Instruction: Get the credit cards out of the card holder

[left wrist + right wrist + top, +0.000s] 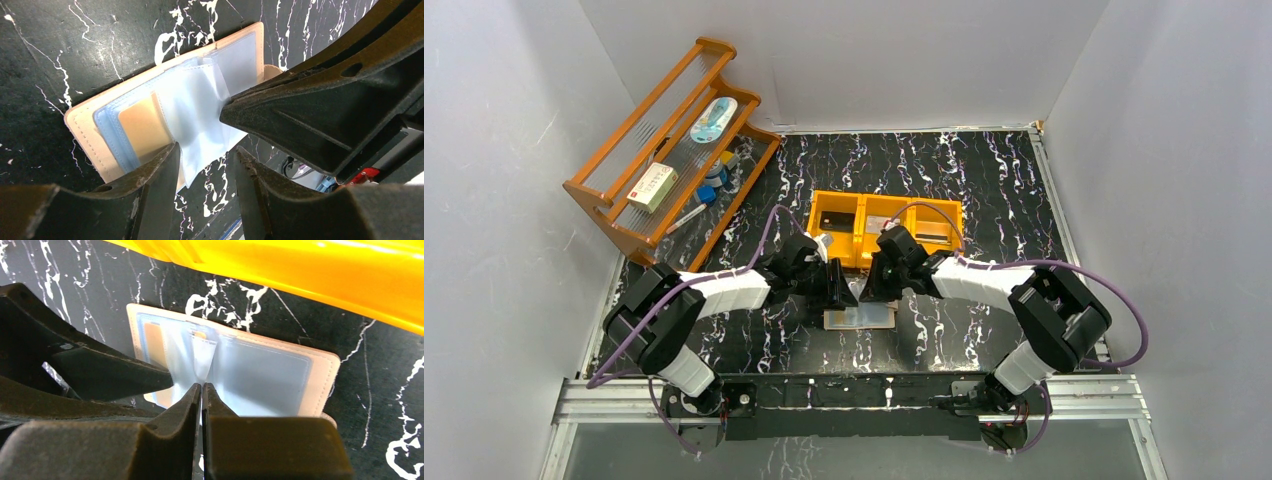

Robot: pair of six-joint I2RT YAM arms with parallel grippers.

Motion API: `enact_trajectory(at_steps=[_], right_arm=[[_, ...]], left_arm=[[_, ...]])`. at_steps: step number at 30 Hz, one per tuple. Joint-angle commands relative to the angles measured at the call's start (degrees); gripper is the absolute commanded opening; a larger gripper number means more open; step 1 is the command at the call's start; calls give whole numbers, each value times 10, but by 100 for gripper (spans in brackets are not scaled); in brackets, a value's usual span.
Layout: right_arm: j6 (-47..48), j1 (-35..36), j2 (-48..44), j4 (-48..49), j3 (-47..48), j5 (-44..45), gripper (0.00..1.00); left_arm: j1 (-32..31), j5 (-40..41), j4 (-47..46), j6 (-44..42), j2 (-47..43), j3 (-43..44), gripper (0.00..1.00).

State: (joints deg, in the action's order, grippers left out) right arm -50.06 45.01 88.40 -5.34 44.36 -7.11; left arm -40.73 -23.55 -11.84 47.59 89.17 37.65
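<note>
Left of centre in the overhead view, the left end effector [206,150] is released, its jaws apart around the loose edge of a clear sleeve [195,110] without clamping it. At centre the card holder [859,318] lies opened flat on the bench [984,180], just below the orange tray [889,197]. What looks like a tan card [142,125] sits in a sleeve, so the emptying seems unfinished. To the right, the right end effector [201,386] is clenched on that clear sleeve, holding it raised

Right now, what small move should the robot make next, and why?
Probably slide the open left gripper onto the edge of the tan card. The right gripper pinches the clear sleeve up off the card holder, exposing that pocket.
</note>
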Motion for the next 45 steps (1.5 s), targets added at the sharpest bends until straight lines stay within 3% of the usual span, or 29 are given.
enact_trajectory(at_steps=[1, 6, 14, 18, 28, 31, 35, 45], right_arm=[[1, 0, 6, -23, 13, 23, 11], [-2, -4, 7, -44, 7, 51, 4], [-7, -10, 11, -32, -3, 38, 3], [-9, -10, 9, -29, -5, 38, 4], [-10, -13, -11, -19, -9, 31, 13], [-10, -13, -38, -20, -9, 42, 29], [-22, -14, -89, -38, -18, 105, 37], [-93, -17, -195, -150, -37, 272, 39]], left_arm=[[-3, 11, 20, -10, -22, -1, 44], [-3, 22, 32, -17, -33, 1, 45], [-3, 39, 36, -21, -47, 7, 47], [-3, -6, 22, -29, -16, 23, 46], [-6, -110, -48, -22, 42, 54, 41], [-7, -115, -59, -22, 42, 57, 41], [-10, -122, -72, -22, 43, 66, 41], [-26, -142, -93, -20, 113, 104, 40]])
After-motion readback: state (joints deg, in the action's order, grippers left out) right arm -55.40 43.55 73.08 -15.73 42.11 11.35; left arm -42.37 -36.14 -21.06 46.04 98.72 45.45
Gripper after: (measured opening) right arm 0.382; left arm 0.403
